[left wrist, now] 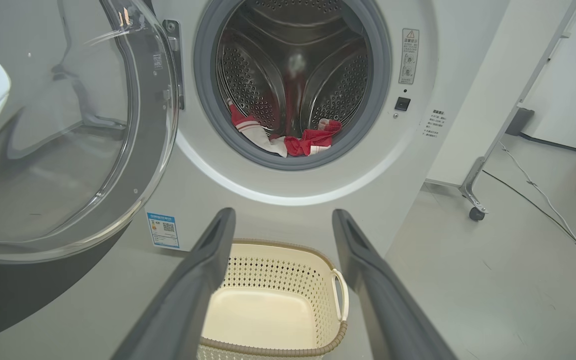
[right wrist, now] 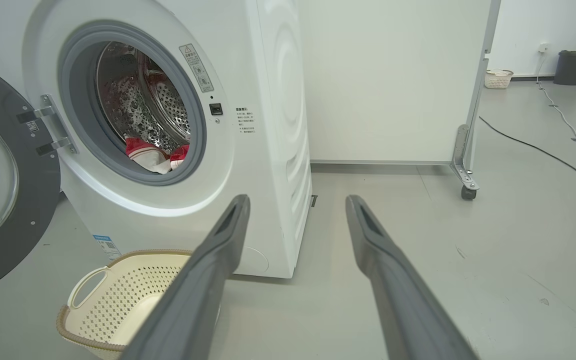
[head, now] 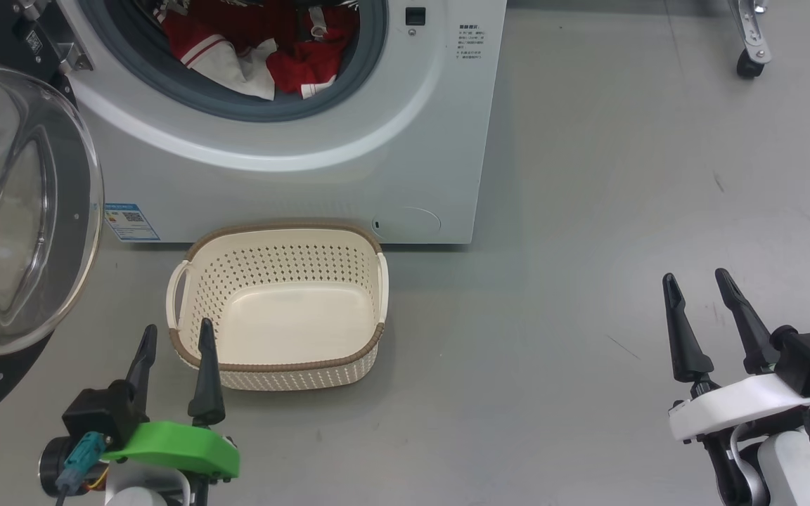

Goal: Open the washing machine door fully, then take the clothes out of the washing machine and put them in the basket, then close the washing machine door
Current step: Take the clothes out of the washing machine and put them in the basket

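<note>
Left fingers (head: 206, 369) and right fingers (head: 680, 337) spread; clothes (head: 306, 65) (red, white-trimmed) crumpled in washing machine (head: 349, 186).

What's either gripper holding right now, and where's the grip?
Nothing. The left gripper and right gripper are both open and empty; the clothes lie in the washing machine drum.

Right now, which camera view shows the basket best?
The head view: the whole basket shows from above, empty. In the left wrist view the picture edge cuts off its near end; in the right wrist view a finger of the right gripper hides part of it.
</note>
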